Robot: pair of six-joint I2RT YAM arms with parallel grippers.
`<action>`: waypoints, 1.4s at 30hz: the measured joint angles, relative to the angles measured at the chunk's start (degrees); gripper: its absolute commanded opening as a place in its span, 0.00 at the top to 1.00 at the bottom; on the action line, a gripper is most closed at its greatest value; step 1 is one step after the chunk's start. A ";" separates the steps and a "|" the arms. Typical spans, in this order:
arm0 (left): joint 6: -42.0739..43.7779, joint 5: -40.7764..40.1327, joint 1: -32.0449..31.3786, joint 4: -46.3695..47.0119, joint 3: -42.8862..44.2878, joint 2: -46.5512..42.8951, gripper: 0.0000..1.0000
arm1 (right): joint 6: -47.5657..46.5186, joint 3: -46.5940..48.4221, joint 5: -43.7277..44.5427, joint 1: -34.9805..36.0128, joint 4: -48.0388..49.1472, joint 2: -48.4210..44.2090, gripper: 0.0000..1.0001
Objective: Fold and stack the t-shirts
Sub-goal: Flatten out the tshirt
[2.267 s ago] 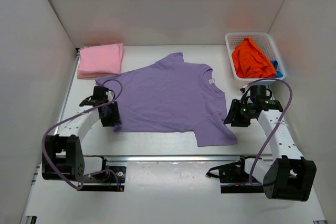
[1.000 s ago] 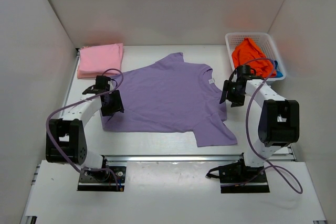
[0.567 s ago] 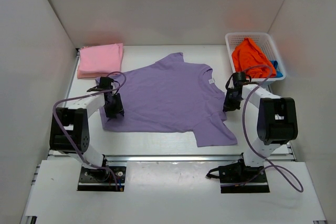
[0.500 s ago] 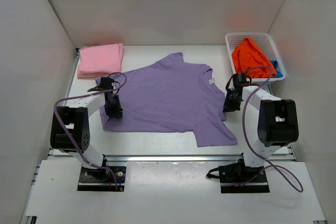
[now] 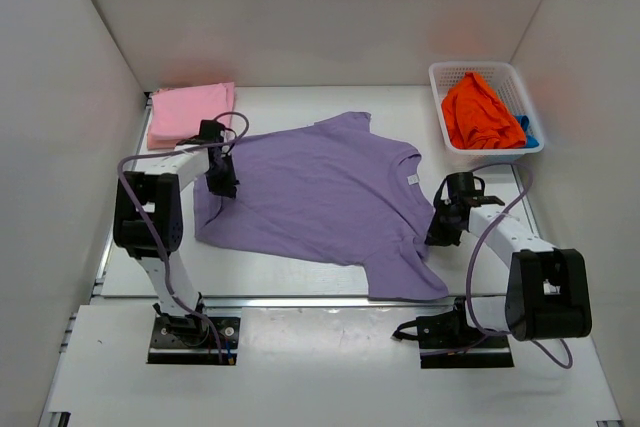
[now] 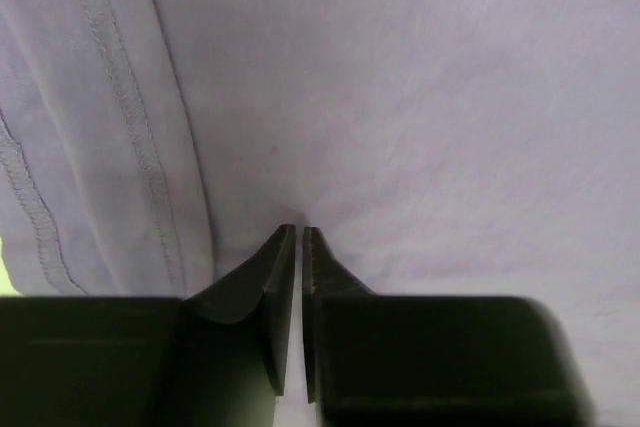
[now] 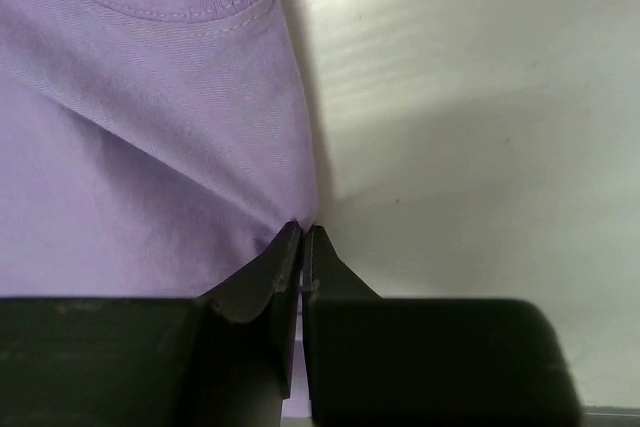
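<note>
Pinched shut on shirt: right gripper only. With both shut, we'd lift together, evenly, keeping cloth taut.

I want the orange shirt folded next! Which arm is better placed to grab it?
Right, probably. The orange shirt sits in the basket, nearer the right gripper; the left gripper is across, near the pink shirt. The right gripper is shut on the purple shirt, so it must let go first.
</note>
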 measured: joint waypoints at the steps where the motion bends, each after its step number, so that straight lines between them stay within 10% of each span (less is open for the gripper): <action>1: 0.35 0.02 -0.04 0.07 0.70 0.35 0.73 | 0.22 -0.46 -0.15 0.09 -0.15 -0.68 1.00; 4: 0.26 0.76 -0.22 0.42 -0.37 -0.96 0.41 | 0.48 -0.94 -0.70 0.07 -0.26 -1.64 1.00; 7: -0.94 1.51 -0.39 1.01 -4.35 -4.46 0.32 | 0.42 -0.96 -0.96 0.07 -0.24 -1.97 1.00; 18: -4.00 2.56 -0.90 1.57 -6.75 -6.21 0.26 | -0.07 -2.45 -2.43 -1.55 0.61 -3.69 1.00; 21: -4.61 2.45 -1.20 1.79 -6.73 -4.59 0.31 | -0.09 -2.45 -2.97 -1.90 0.87 -3.98 1.00; 27: -5.66 2.36 -1.27 2.36 -6.73 -3.91 0.73 | -0.35 -2.71 -4.15 -1.97 1.51 -4.09 1.00; 37: -5.70 3.32 -1.42 2.16 -6.69 -4.04 0.55 | -0.87 -2.84 -4.57 -1.88 2.19 -3.34 1.00; 42: -5.53 3.69 -1.51 0.46 -6.69 -5.27 0.84 | -0.92 -3.17 -4.68 -1.88 2.56 -3.23 1.00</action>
